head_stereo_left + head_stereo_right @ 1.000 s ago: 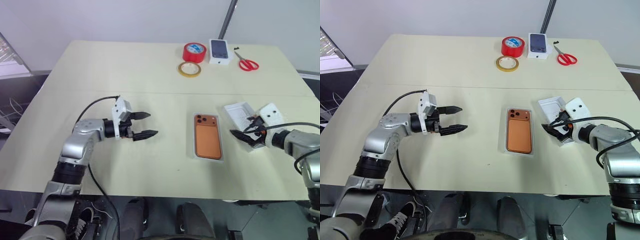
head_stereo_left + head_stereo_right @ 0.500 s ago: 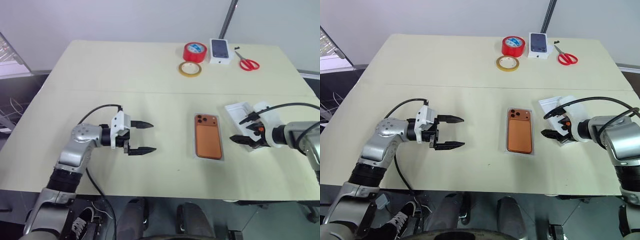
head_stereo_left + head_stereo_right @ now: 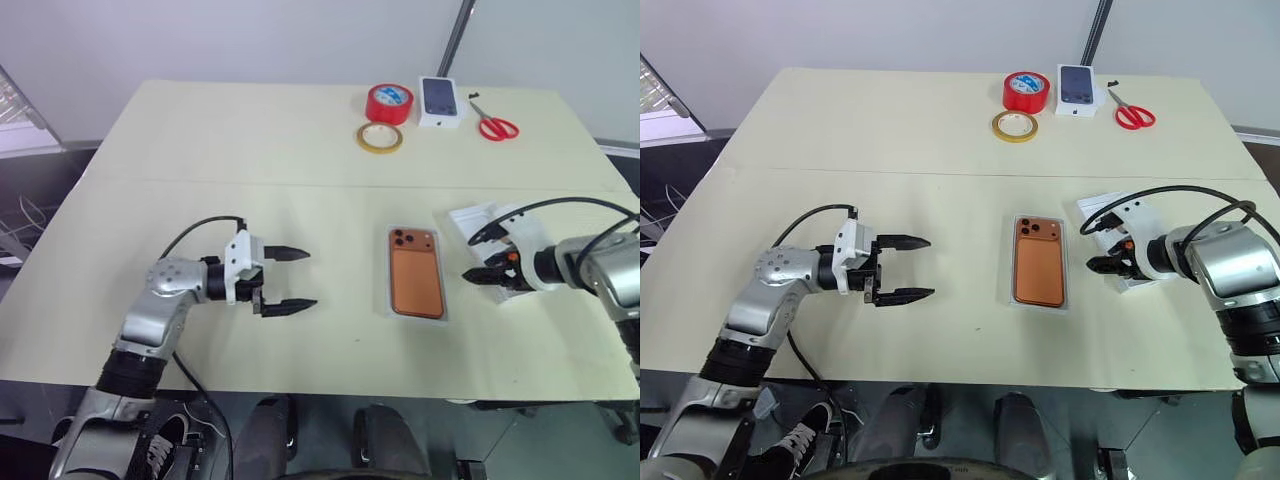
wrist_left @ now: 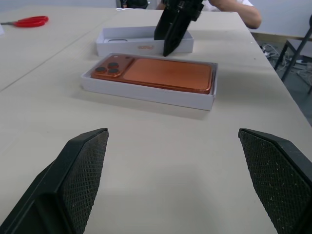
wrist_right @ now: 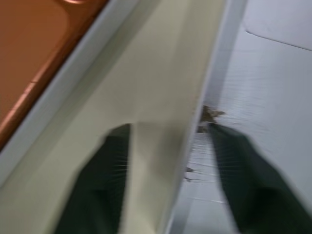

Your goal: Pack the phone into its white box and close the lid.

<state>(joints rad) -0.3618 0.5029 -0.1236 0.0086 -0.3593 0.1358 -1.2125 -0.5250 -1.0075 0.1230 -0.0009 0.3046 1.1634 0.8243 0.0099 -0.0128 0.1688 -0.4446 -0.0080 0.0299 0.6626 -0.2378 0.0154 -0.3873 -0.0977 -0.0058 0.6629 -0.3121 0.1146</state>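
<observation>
The orange phone (image 3: 416, 283) lies camera side up inside the shallow white box (image 4: 146, 95) at the table's middle right. Just right of it lies the lid (image 3: 475, 222), hollow side up. My right gripper (image 3: 470, 277) points down at the lid's near corner. In the right wrist view its fingers (image 5: 109, 180) straddle the lid's wall (image 5: 195, 141), one outside over the table and one inside, with a narrow gap still showing on both sides. My left gripper (image 3: 311, 278) hovers wide open and empty over bare table, left of the box, pointing toward it.
Along the far edge stand a red tape roll (image 3: 388, 103), a yellow tape ring (image 3: 379, 138), a small white box with a phone picture (image 3: 441, 102) and red scissors (image 3: 495, 125). A person's arm (image 4: 239, 9) rests at the table's right side.
My right gripper has tipped further downward over the lid's near wall and its fingers have drawn much closer together. The left gripper has sunk and pulled back slightly, still wide open.
</observation>
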